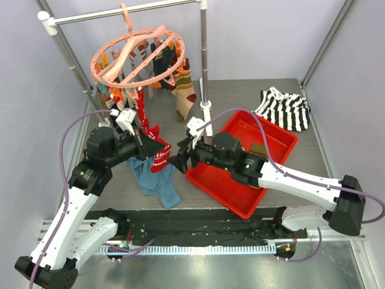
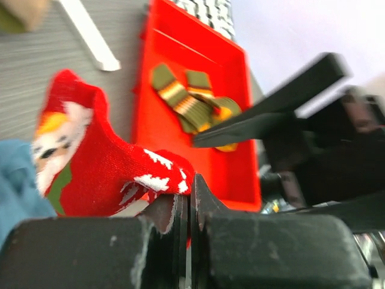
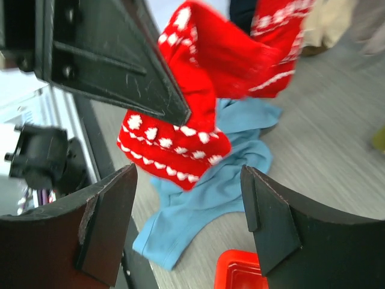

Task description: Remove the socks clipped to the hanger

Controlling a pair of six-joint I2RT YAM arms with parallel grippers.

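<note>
- The left fingers (image 2: 177, 211) are closed, pinching the edge of a red knit sock with white snowflakes and a Santa face (image 2: 102, 162). I cannot tell whether a clip holds this sock.
- The right fingers (image 1: 178, 161) stand wide apart with nothing between them, just beside that sock at its 3 o'clock.
- A crumpled plain blue cloth (image 1: 161, 182) lies on the grey counter (image 1: 240, 96) at 6 o'clock of the red sock, partly under it.
- A red rectangular plastic tray (image 1: 224, 185) sits at 3 o'clock of the right fingers. In it lie olive socks with orange and cream stripes (image 2: 191, 102).
- At 12 o'clock of the left fingers, a round salmon-pink plastic ring hanger (image 1: 135, 57) hangs from a grey metal rail (image 1: 90, 15). More patterned socks (image 1: 180, 81) hang clipped to it.
- A black-and-white striped garment (image 1: 284, 109) lies at 1 o'clock of the tray.
</note>
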